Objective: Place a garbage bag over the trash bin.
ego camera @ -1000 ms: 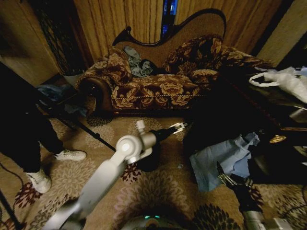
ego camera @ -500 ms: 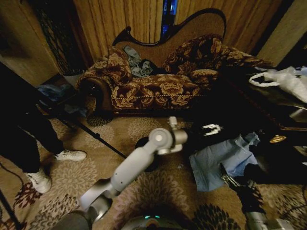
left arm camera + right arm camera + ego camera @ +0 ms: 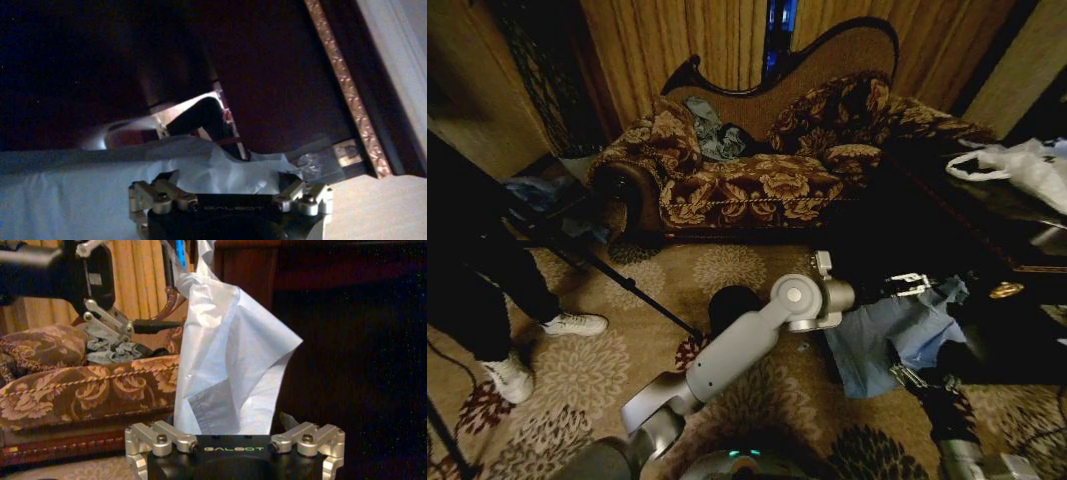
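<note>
I have the garbage bag (image 3: 897,335) between my open right fingers (image 3: 227,432), spread left fingers (image 3: 907,285) nearing its twelve o'clock edge; the thin film is risking slipping, staying well off the trash bin (image 3: 733,303) at nine o'clock.

The left claw (image 3: 909,285) reaches across the patterned carpet (image 3: 577,375) to the upper edge of the thin, light blue, wrinkled plastic garbage bag (image 3: 887,340). Below it, the right claw (image 3: 905,377) sits at the bag's lower edge. The small black round trash bin (image 3: 732,305) stands well to the left claw's left.
</note>
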